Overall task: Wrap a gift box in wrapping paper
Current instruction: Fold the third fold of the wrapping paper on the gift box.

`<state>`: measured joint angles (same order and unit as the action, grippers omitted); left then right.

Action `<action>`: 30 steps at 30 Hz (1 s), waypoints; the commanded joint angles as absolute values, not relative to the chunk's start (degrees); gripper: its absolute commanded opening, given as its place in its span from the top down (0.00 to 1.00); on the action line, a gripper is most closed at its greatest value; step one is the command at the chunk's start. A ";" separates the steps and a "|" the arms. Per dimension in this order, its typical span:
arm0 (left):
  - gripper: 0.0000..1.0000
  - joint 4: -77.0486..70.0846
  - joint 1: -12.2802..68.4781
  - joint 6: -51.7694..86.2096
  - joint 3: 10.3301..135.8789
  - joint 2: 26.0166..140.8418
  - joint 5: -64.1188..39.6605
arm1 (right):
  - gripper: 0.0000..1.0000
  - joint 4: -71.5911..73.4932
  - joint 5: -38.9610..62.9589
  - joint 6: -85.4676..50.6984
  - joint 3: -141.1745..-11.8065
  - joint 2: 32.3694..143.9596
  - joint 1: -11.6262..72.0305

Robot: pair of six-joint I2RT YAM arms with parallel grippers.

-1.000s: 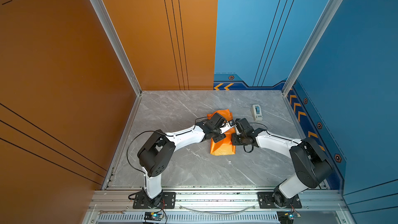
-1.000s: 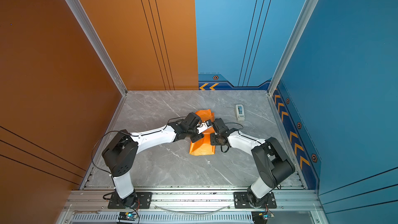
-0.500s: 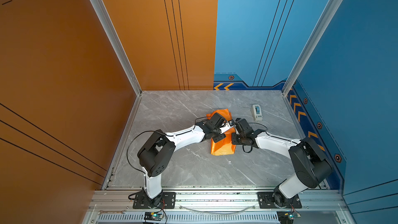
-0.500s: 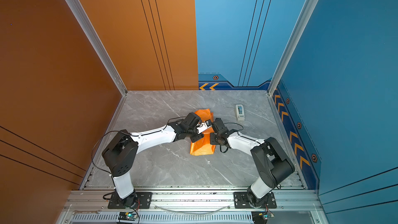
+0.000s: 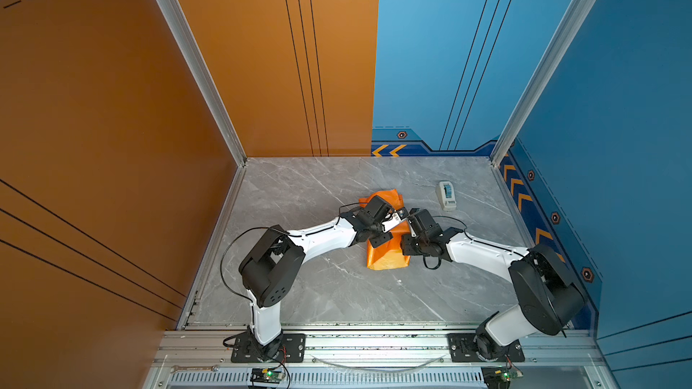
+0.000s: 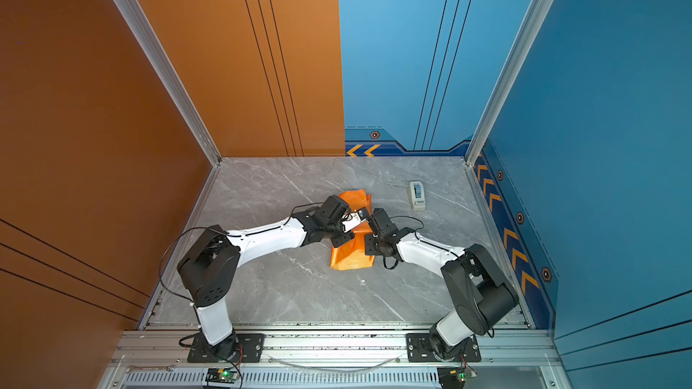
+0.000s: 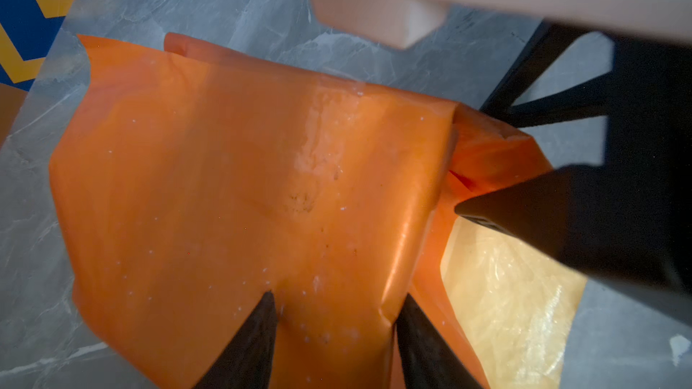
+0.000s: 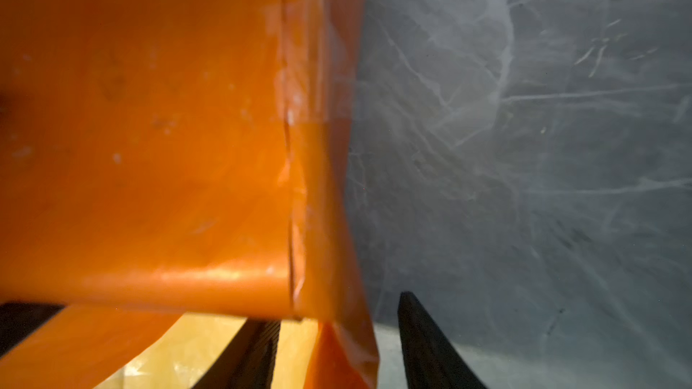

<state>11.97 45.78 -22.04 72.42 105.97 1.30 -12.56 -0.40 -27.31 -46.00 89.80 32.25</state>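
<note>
The gift box is not showing in any view. Judging by the blocky shape, it is sitting inside the wrapping paper (image 7: 243,181), which is lying orange face out as one folded parcel directly under both sets of jaws. A strip of clear tape (image 7: 322,125) is crossing the seam on the top face, ahead of the left gripper (image 7: 337,295). That gripper's jaws are part shut and gripping the wrapped box between them, one of them at its long edge. The right gripper (image 8: 333,308) is facing it from the opposite side. Its jaws are standing apart, with a loose orange flap hanging between them and not being squeezed. Beside that flap, the open end is showing the paper's pale yellow inner face (image 7: 505,293).

I am reading this as the end-closing step: the body is wrapped and taped, and the end flaps are not yet folded. The next move is calling for the left jaws to keep holding the parcel while the right ones gather the flap and crease it against the box. After that comes fresh tape from the tape dispenser (image 5: 446,195), which is sitting well beyond the right jaws on the table (image 5: 318,293).

Counting: one sheet, one box presumed inside, one tape strip that I can make out, one dispenser, two grippers
</note>
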 commanded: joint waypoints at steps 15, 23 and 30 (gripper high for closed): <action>0.48 14.58 46.23 -20.85 71.22 106.25 0.79 | 0.74 -13.78 -11.41 -29.79 -42.67 89.83 37.04; 0.48 14.40 46.29 -20.48 71.08 106.26 0.60 | 0.76 -8.62 -6.85 -31.09 -39.97 89.95 37.39; 0.48 14.22 46.31 -20.41 70.90 106.22 0.70 | 1.00 -8.63 -8.62 -31.29 -38.29 88.31 37.90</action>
